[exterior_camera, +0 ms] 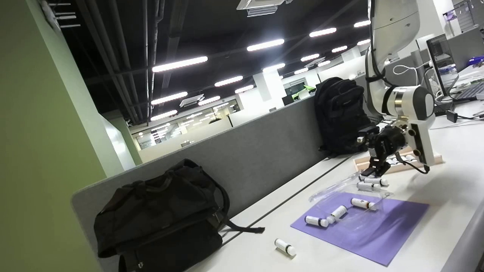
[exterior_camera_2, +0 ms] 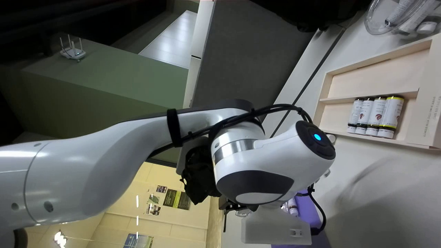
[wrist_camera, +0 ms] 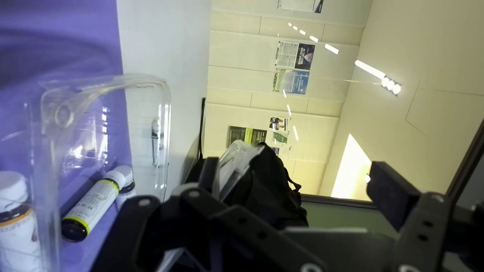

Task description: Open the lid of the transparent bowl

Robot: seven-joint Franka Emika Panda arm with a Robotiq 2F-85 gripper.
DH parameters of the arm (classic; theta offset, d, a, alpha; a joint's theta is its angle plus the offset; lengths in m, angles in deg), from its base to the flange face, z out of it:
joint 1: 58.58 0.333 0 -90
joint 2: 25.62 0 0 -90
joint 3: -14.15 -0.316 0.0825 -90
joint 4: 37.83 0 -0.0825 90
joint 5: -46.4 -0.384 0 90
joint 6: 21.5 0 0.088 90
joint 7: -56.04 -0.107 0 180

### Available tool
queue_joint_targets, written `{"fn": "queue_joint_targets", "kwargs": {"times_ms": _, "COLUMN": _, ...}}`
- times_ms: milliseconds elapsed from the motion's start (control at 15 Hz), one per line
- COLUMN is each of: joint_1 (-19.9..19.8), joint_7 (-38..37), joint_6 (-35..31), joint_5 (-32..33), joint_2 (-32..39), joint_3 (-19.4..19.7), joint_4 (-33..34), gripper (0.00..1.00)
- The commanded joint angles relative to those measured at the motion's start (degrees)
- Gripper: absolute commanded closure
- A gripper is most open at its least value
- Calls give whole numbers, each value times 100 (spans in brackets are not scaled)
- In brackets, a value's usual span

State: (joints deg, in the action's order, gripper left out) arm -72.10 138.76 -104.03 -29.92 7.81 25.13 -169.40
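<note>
At one o'clock from the transparent bowl [exterior_camera: 359,224] in an exterior view, your gripper [exterior_camera: 375,172] hangs with its jaws spread wide and nothing visibly pinched between them. The lid [exterior_camera: 332,190] slopes up on the bowl's eleven o'clock side; in the wrist view, what looks like its corner rises just beside one finger [wrist_camera: 209,173], touching or apart you cannot tell. Judging by that tilt, you are partway through the opening, the lid raised but perhaps not laid fully back. Next you probably need to swing it on toward eleven o'clock with that finger, slowly, since thin plastic may spring back, then withdraw.

The bowl sits on a purple mat [exterior_camera: 397,223] on the table [exterior_camera: 446,215]; bottles show through its clear plastic, inside or behind you cannot tell. Two more bottles [exterior_camera: 314,220] lie toward nine o'clock, and another bottle [exterior_camera: 283,246] at eight, off the mat. Farther out, between one and two o'clock, a wooden tray [exterior_camera_2: 373,77] has four bottles [exterior_camera_2: 377,113] side by side in one compartment. Farthest, at two o'clock in an exterior view, a second clear container [exterior_camera_2: 373,30], cut off by the frame, seems to hold bottles.
</note>
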Motion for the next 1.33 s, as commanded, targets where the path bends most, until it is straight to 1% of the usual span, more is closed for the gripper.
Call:
{"fn": "queue_joint_targets", "kwargs": {"times_ms": 0, "joint_1": 57, "joint_7": -87, "joint_6": -47, "joint_5": 43, "joint_2": -366, "joint_3": 129, "joint_4": -257, "gripper": 0}}
{"fn": "queue_joint_targets", "kwargs": {"times_ms": 533, "joint_1": 36, "joint_7": -139, "joint_6": -65, "joint_5": 52, "joint_2": -706, "joint_3": 231, "joint_4": -380, "gripper": 0}}
{"fn": "queue_joint_targets", "kwargs": {"times_ms": 1000, "joint_1": 29, "joint_7": -180, "joint_6": -68, "joint_5": 52, "joint_2": -868, "joint_3": 276, "joint_4": -307, "gripper": 0}}
{"fn": "queue_joint_targets", "kwargs": {"times_ms": 1267, "joint_1": 76, "joint_7": -212, "joint_6": -189, "joint_5": 16, "joint_2": -1009, "joint_3": 267, "joint_4": -300, "gripper": 0}}
